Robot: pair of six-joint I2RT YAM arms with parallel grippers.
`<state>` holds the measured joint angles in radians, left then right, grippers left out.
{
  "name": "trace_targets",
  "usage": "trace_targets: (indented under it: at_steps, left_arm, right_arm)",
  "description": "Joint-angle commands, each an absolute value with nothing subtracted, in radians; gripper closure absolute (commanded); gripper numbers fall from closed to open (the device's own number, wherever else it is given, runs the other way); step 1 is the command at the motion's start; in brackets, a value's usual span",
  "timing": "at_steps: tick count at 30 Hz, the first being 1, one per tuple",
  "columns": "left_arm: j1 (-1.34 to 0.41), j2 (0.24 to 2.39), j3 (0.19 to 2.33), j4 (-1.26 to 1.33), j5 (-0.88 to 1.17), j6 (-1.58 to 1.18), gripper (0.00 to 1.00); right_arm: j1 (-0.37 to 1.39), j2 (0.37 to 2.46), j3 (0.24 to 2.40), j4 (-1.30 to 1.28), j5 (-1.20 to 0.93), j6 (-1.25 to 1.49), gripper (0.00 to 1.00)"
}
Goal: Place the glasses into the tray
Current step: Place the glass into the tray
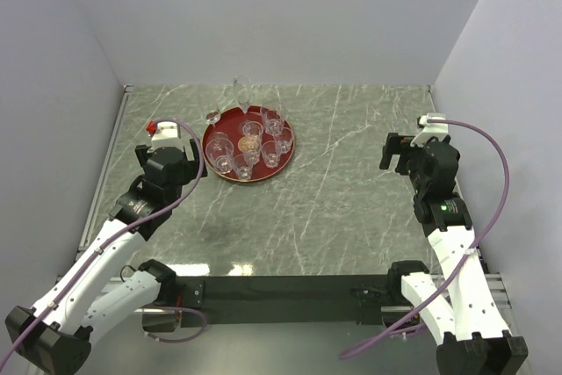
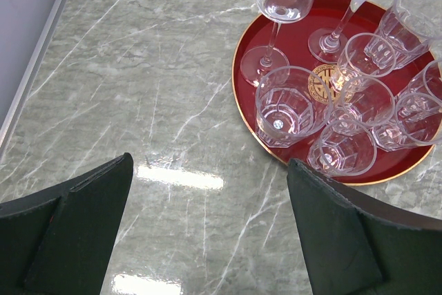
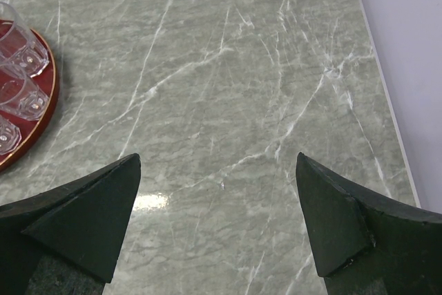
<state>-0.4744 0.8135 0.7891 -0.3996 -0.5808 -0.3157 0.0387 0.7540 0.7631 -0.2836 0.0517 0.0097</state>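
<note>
The round dark-red tray [image 1: 208, 148] lies at the back left of the marble table. Several clear glasses [image 1: 248, 141] stand inside it. In the left wrist view the tray [image 2: 297, 25] carries short tumblers [image 2: 286, 108] round its gold emblem and two stemmed glasses [image 2: 276, 29] at its far side. My left gripper [image 1: 172, 148] hovers left of the tray, open and holding nothing [image 2: 208, 162]. My right gripper [image 1: 397, 148] is far to the right, open over bare marble [image 3: 218, 157]. That view catches only the tray's edge [image 3: 47, 98] and a few glasses [image 3: 21, 53].
White walls close the table at the back and on both sides, with a metal strip [image 1: 123, 120] along the left edge. A black bar [image 1: 290, 287] runs between the arm bases at the near edge. Purple cables [image 1: 500, 173] loop from both wrists.
</note>
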Motion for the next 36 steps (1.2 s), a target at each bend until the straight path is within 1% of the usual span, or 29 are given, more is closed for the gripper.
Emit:
trace_targets:
  at_steps: [1,20,36]
  left_arm:
    - [-0.469,0.798,0.785,-0.36,-0.578,-0.308,0.01]
    - [-0.468,0.796,0.785,-0.36,-0.58,-0.307,0.01]
    - [-0.466,0.787,0.782,-0.354,-0.575,-0.31,0.01]
  right_arm:
    - [0.032,0.741,0.758,-0.238,0.055,0.011,0.01]
    - [0.032,0.741,0.753,-0.236,0.06,0.017,0.01]
    - [0.032,0.742,0.749,-0.229,0.101,0.044,0.03]
